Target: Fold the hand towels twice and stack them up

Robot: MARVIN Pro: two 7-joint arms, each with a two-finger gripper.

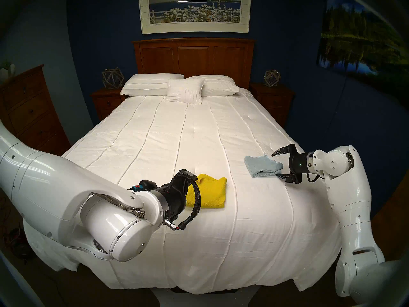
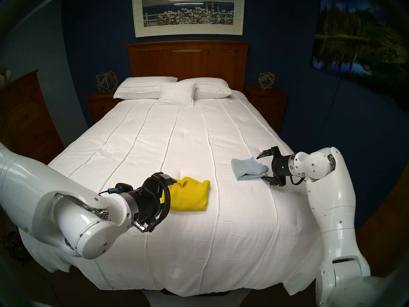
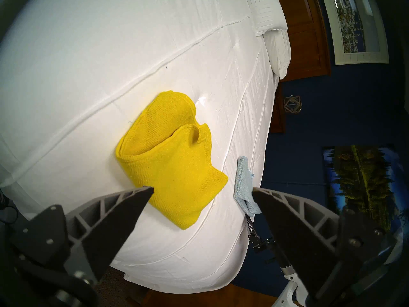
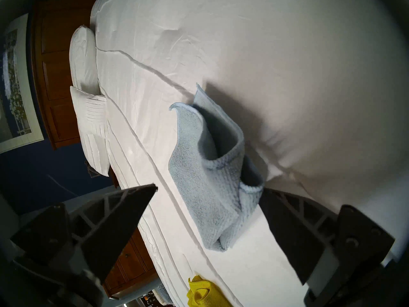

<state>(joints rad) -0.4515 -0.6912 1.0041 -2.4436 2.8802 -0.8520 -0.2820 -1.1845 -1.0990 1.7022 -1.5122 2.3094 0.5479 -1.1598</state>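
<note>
White quilted fabric covers the whole bed: one bedspread point(image 1: 199, 127), stitched in long lengthwise channels, with three white pillows point(image 1: 152, 86) at the head, two long ones lying flat and one smaller pleated square one propped in front of them. Two small microfibre hand towels lie on the near half of this bedspread, well apart from each other and not stacked. The bright yellow towel point(image 1: 210, 192) sits near the middle of the bed, folded into a loose, roughly square packet whose top layers gape open at one end in the left wrist view. The pale light-blue towel point(image 1: 261, 167) lies nearer the bed's right edge, also folded over into a thick, slightly lopsided bundle with one corner curling up. Two white robot arms reach in from the near side. The left gripper point(image 3: 202, 190) hangs over the left edge of the yellow towel with its two dark fingers spread wide and nothing between them; in the head views its wrist hides part of that towel. The right gripper point(image 1: 278, 165) is at the right end of the blue towel, jaws fully apart, one finger above the cloth and the other low beside the fold; it clamps nothing, and whether the lower finger touches the cloth cannot be told. Behind the bed stand one wooden headboard point(image 1: 192, 56), two wooden nightstands each bearing one geometric wire ornament, and one wooden dresser point(image 1: 28, 107) at the left.
</note>
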